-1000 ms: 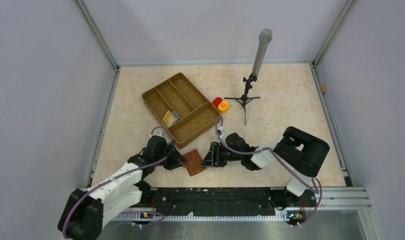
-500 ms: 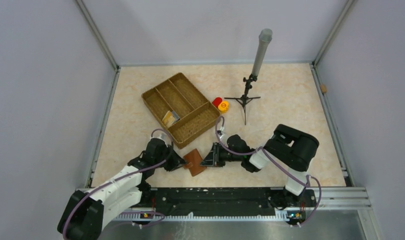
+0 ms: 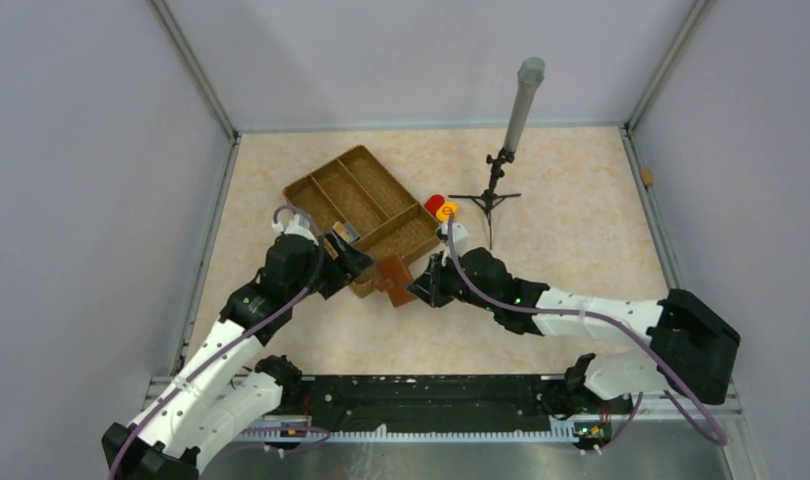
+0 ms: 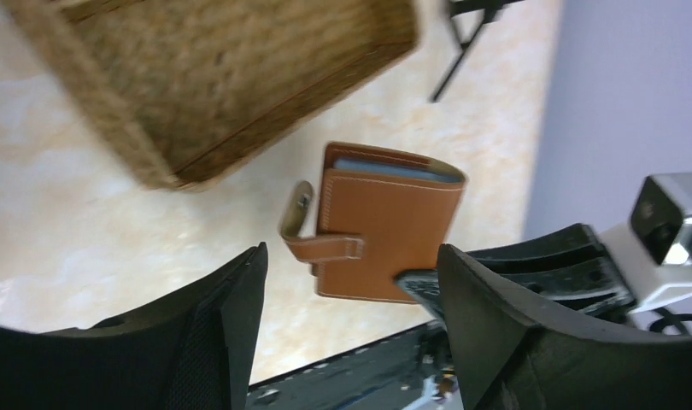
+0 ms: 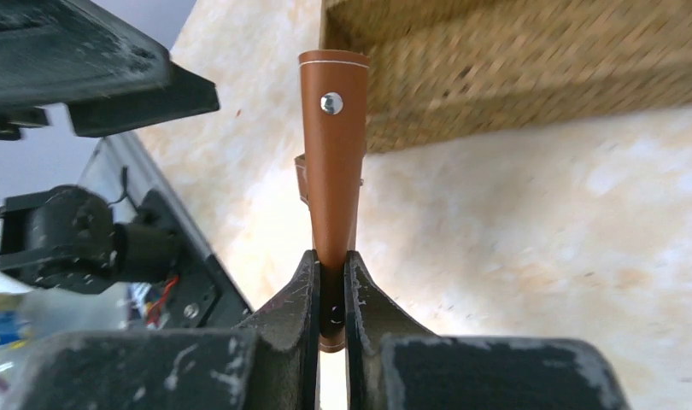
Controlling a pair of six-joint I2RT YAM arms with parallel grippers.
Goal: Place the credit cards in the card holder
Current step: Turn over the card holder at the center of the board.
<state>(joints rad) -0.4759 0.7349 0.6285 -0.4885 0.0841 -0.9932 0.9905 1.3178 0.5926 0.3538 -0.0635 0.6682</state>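
Observation:
The card holder (image 3: 393, 279), a reddish-brown folded wallet, is lifted off the table just in front of the wicker tray. My right gripper (image 3: 422, 288) is shut on its edge; in the right wrist view the card holder (image 5: 332, 154) stands edge-on between the jaws of that gripper (image 5: 331, 282). In the left wrist view the card holder (image 4: 385, 224) shows a loose strap and a pale blue credit card (image 4: 395, 168) edge in its top. My left gripper (image 4: 351, 342) is open, short of the wallet and touching nothing. A yellowish credit card (image 3: 340, 233) lies in the tray beside the left gripper (image 3: 347, 257).
The divided wicker tray (image 3: 326, 185) sits at the left middle, its near corner close to both grippers. Red and orange caps (image 3: 441, 208) lie right of it. A small black tripod with a grey tube (image 3: 496, 190) stands at the back right.
My right arm stretched out and carried the card holder up off the table toward the tray, its jaws closing on it. My left gripper let go, opened and drew back toward the tray.

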